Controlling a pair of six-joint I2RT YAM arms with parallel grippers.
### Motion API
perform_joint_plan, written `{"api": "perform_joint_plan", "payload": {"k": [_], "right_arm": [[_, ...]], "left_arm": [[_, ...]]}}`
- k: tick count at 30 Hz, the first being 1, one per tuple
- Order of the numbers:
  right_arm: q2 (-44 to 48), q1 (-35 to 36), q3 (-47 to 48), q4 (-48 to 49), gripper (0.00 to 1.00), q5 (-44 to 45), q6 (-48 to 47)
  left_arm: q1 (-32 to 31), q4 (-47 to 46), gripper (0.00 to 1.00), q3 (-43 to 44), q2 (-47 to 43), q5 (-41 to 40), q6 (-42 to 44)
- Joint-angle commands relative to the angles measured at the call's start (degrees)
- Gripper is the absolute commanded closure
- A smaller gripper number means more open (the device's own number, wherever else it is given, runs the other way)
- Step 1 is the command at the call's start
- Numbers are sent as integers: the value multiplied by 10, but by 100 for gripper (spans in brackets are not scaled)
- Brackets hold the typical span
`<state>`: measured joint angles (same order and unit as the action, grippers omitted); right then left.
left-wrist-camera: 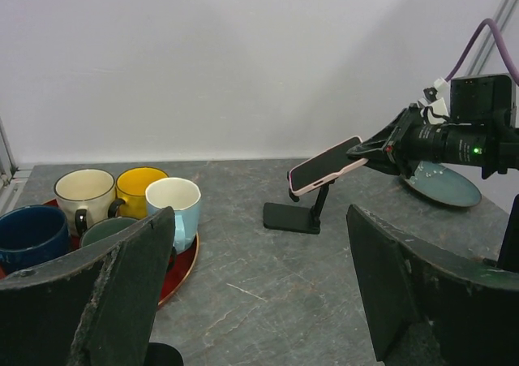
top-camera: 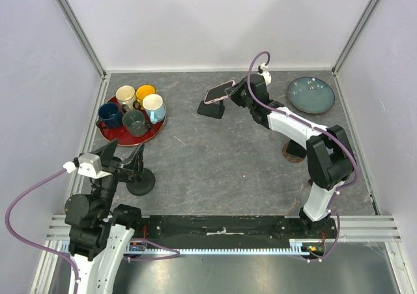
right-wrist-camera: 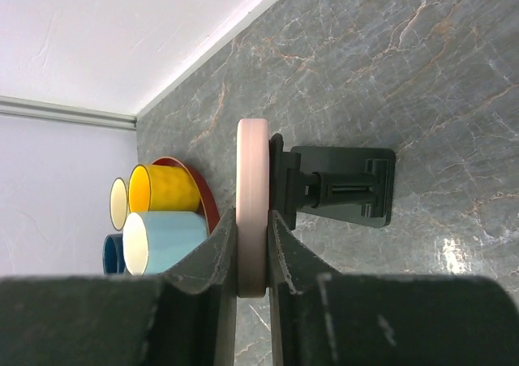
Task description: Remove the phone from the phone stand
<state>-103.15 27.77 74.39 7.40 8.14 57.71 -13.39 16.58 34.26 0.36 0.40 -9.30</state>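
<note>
While the right gripper pinches the phone, we see the handset resting on the phone stand, toward the far middle of the table. From the right wrist view, its two fingers are drawn narrow on the pink-cased edge, one on each face, and the phone's back lies against the stand's cradle. From the left wrist view we find the phone tilted. Its gripped end is higher, and its lower end rests against the cradle's lip above the stand's flat black base.

Around the stand we have open tabletop on the near side and to the left. The red tray of five mugs lies well apart to the left, close to the left wall. The blue-green plate sits to the right of the gripper, near the far right corner and beside the right arm. Behind the stand, a bare strip of table runs to the back wall. A small brown round object shows partly beneath the right arm; we cannot tell what it is.

The left gripper hangs at the near left of the table, near the tray's near edge. Its fingers are spread wide with nothing between them. A dark round object sits just beside it. A broad bare stretch of table separates this gripper from the stand.
</note>
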Motion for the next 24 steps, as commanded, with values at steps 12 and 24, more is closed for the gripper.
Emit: {"api": "perform_joint_plan", "payload": {"k": [12,24], "right_arm": [[74,2,53,2,100,48,-41],[183,2,31,-27,100,-80,-206]], "left_arm": [[-1,-15,8,-2,-54,21,21],[-1,-14,8,-2,-54,25,21]]}}
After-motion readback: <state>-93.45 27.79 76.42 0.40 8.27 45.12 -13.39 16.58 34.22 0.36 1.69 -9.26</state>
